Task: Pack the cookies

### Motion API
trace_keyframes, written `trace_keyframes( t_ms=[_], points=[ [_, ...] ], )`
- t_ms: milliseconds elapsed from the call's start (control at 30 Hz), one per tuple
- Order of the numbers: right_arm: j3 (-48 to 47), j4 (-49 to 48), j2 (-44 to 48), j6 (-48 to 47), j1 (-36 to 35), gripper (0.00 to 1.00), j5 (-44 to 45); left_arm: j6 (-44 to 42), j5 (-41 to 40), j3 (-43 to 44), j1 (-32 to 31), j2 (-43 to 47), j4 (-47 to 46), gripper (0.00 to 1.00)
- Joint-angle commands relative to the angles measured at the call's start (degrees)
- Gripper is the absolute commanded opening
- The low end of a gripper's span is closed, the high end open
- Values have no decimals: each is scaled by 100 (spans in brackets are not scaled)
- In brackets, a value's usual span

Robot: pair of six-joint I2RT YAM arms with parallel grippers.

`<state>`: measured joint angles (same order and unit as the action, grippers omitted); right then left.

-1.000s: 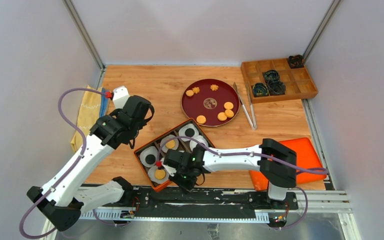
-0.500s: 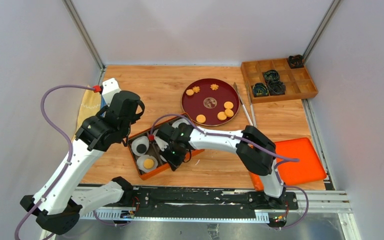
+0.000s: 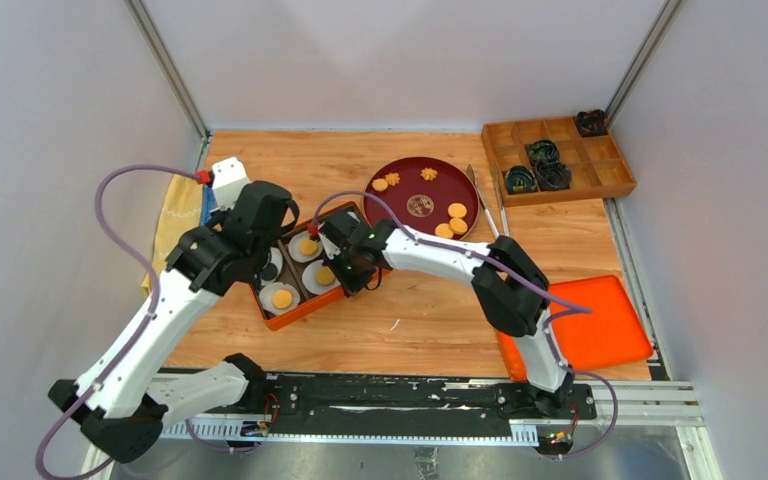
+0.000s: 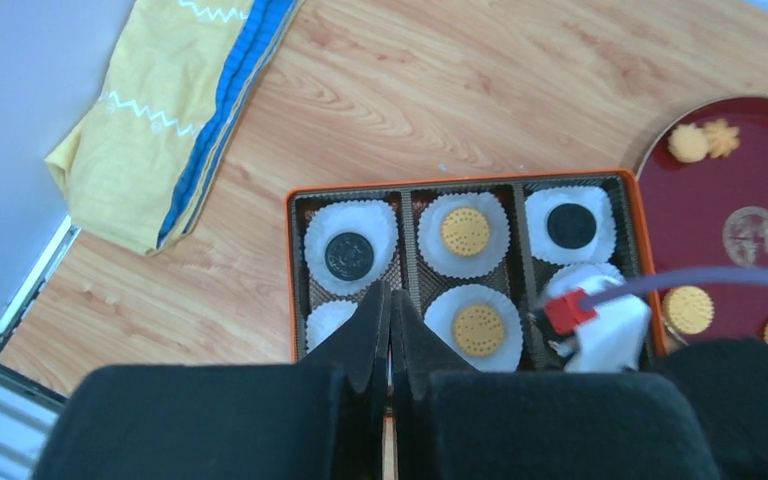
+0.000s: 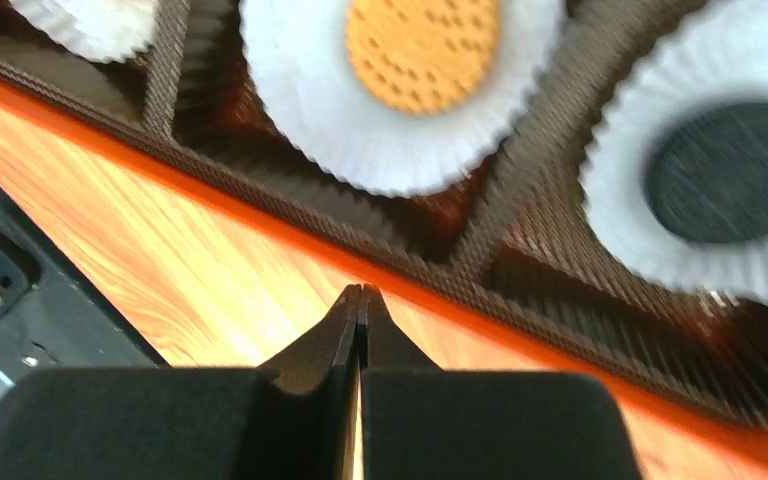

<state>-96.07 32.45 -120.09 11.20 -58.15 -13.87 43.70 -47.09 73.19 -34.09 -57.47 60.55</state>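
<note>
Hanging over an orange-rimmed six-compartment box (image 4: 291, 270) on the wooden table (image 3: 430, 320), the left gripper (image 4: 390, 300) has its two black fingers pressed together with nothing between them. Its tips are above a divider in the box's near row.

The right gripper (image 5: 360, 293) is at the box's right end. Its tips are likewise pressed tight and empty, just outside the orange rim over bare wood. Whether they touch the rim cannot be told.

White fluted paper cups (image 4: 322, 222) line the box's compartments. Two hold round black cookies (image 4: 349, 255) and three hold flat round golden-orange cookies (image 4: 466, 230). The other cup is partly hidden in the left wrist view.

More golden-orange rounds lie with golden flower-shaped cookies (image 3: 428, 174) on a dark red round plate (image 3: 390, 212) just beyond the box's right end.

Metal tongs (image 3: 490, 210) lie farther right of the box. A wooden compartment tray (image 3: 600, 170) holding black coiled rings (image 3: 542, 152) sits well apart from the box, to its far right. A flat orange lid (image 3: 600, 320) lies to the box's near right, and a folded yellow cloth with a blue edge (image 4: 150, 130) lies to its left.
</note>
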Motion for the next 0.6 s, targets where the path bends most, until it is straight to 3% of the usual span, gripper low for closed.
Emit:
trace_keyframes(
  t_ms=[0,267,433,567],
  points=[
    [596,24,1227,363,42,0,1614,66,-107,-13,67,-762,-261,0],
    [2331,573,3825,1717,879,0,4069,-308,1308,-96,61,-2342,-1968,0],
    [2912,534,5340,1418,1174,0,4735,-339,1868,-155,28,-3212,-2589,0],
    [2800,1016,5859,1332,1289,0,4993,-342,2088,113,-155,-4005,-2711,0]
  ],
)
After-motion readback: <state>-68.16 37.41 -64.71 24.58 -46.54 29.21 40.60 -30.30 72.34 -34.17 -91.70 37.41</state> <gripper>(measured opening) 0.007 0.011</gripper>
